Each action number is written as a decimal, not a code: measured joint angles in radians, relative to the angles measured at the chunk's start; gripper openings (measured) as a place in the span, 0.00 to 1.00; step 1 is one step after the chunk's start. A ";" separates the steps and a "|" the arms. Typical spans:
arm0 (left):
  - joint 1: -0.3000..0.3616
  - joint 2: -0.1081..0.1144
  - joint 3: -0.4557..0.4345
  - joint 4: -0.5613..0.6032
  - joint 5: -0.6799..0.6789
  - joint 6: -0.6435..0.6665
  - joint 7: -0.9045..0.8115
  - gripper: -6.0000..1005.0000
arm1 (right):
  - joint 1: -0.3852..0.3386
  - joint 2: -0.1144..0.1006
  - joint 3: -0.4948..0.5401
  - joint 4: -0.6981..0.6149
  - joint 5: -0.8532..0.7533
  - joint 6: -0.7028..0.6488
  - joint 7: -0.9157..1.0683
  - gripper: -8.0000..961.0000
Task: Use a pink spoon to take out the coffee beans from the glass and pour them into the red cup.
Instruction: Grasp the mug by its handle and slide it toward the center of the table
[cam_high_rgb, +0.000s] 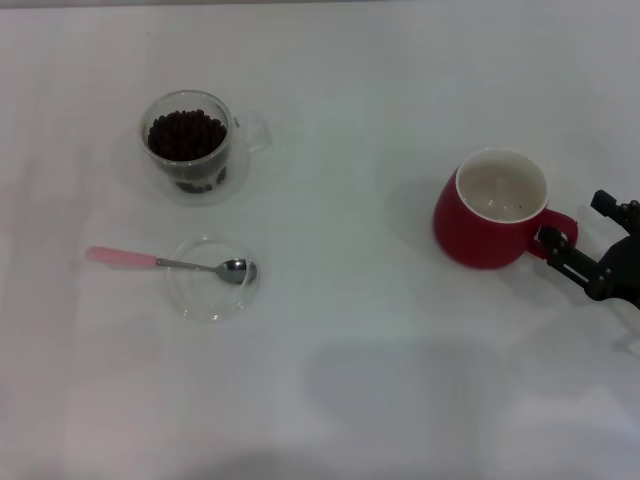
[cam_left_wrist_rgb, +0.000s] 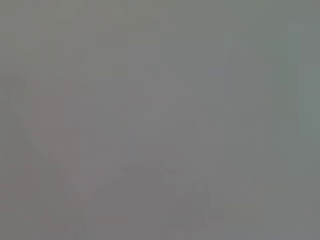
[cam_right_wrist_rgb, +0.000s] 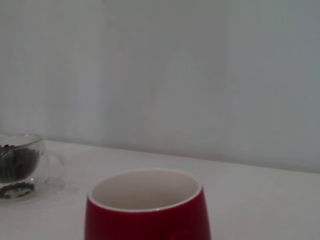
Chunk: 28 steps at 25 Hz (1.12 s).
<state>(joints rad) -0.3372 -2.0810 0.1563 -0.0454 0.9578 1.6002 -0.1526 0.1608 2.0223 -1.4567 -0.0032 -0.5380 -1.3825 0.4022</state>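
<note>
A shallow round clear glass dish (cam_high_rgb: 213, 279) sat on the white table (cam_high_rgb: 380, 400), at about eight o'clock from the table's middle in the head view. It stood upright, its rim a full circle, its base resting flat on the surface. The table ran pale and plain to every edge of that view. In the right wrist view a plain pale wall (cam_right_wrist_rgb: 200, 75) rose behind the table's far edge.

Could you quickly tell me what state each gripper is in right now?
Left gripper: not in view.
Right gripper: at the red cup's handle; open.
</note>
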 joint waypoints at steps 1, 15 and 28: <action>0.001 0.000 0.001 0.000 0.000 0.001 0.001 0.62 | 0.001 -0.001 0.000 -0.002 0.004 0.003 0.000 0.74; -0.002 0.001 0.003 -0.004 0.007 0.001 -0.001 0.62 | -0.010 -0.003 0.092 0.001 0.032 0.048 -0.003 0.72; -0.006 0.001 0.008 -0.004 0.008 0.001 0.001 0.62 | -0.001 -0.002 0.105 -0.010 0.027 0.061 -0.003 0.70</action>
<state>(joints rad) -0.3435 -2.0800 0.1643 -0.0492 0.9661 1.6015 -0.1515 0.1597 2.0201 -1.3520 -0.0137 -0.5111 -1.3212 0.3988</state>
